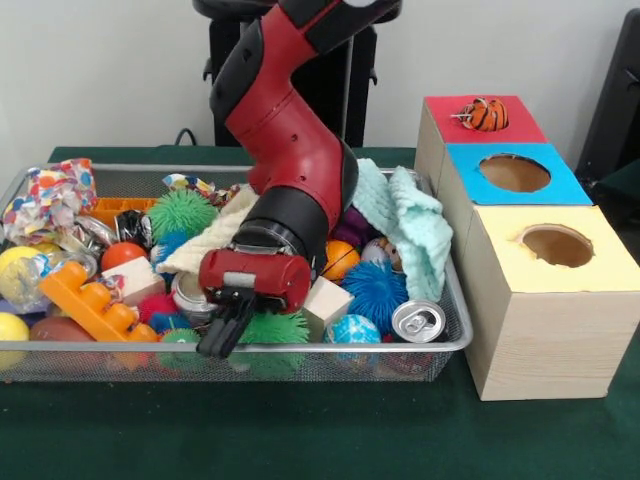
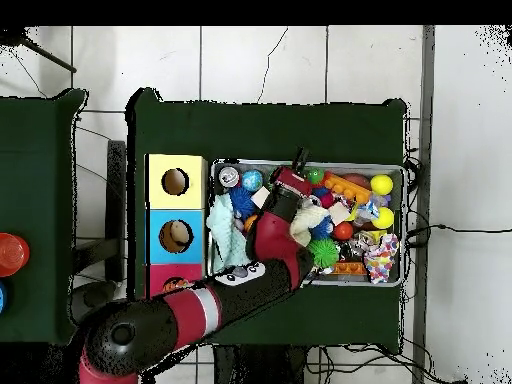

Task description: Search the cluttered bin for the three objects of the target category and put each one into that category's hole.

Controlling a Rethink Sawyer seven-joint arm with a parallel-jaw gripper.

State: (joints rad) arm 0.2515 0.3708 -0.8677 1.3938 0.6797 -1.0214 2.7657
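Note:
The silver wire mesh bin (image 1: pixel 300 347) is full of mixed toys; it also shows in the overhead view (image 2: pixel 401 225). My gripper (image 1: pixel 222 335) hangs low over the bin's front edge, above a green spiky ball (image 1: pixel 275 328), and holds nothing that I can see. In the overhead view the gripper (image 2: pixel 297 160) reaches past the bin's rim. The orange plush with black tiger stripes (image 1: pixel 484 114) lies on the red surround (image 1: pixel 525 128), covering its hole; it also shows in the overhead view (image 2: pixel 177 285). A tan bear-like plush shows in the bin.
The blue-surround hole (image 1: pixel 515 173) and the yellow-surround hole (image 1: pixel 556 245) stand in front of the red one. In the bin lie a mint cloth (image 1: pixel 410 225), a blue spiky ball (image 1: pixel 375 290), a can (image 1: pixel 417 320), an orange plastic block (image 1: pixel 90 300) and a wooden cube (image 1: pixel 327 300).

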